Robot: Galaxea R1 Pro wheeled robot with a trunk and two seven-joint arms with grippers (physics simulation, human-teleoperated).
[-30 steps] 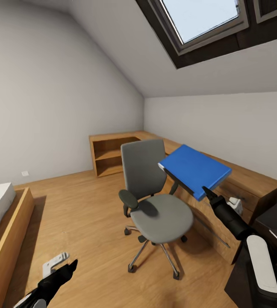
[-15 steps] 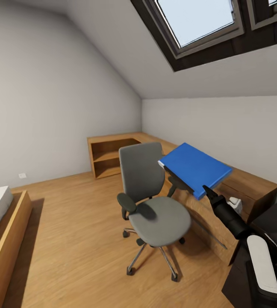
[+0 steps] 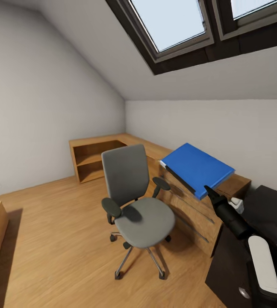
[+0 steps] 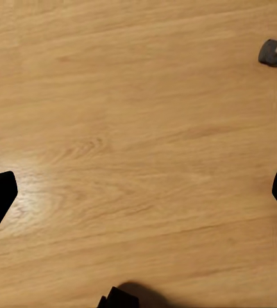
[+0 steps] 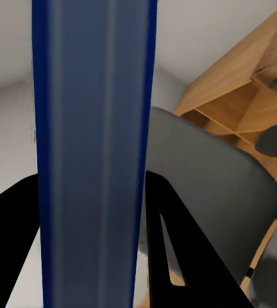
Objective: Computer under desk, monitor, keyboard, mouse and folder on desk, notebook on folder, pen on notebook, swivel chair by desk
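The right tool [image 3: 207, 191] is gripping the blue folder [image 3: 197, 168] by its near edge and carrying it tilted in the air, above the wooden tabletop [image 3: 185, 201] that is running along the far wall; in the right wrist view the folder's edge [image 5: 93, 154] is sitting clamped between the two dark fingers [image 5: 177, 250]. The folder is therefore already off the swivel chair [image 3: 134, 201], whose grey seat is lying bare, but it is not yet resting on any surface. The chair is standing on the wooden floor [image 3: 48, 231] just beside the wooden tabletop, its back toward the corner shelf unit [image 3: 93, 158]. At the lower right a dark piece of furniture [image 3: 266, 205] is showing, and the small white object [image 3: 237, 205] near its edge is part of my right arm. The left tool [image 4: 138, 192] is hanging released over bare floor, its two fingertips spread wide at the sides of the left wrist view, with a chair caster [image 4: 271, 51] nearby. Judging by this, only the first half of the folder step is done: setting it down, stacking notebook and pen, arranging keyboard, mouse and monitor, and parking the chair are all seemingly waiting.
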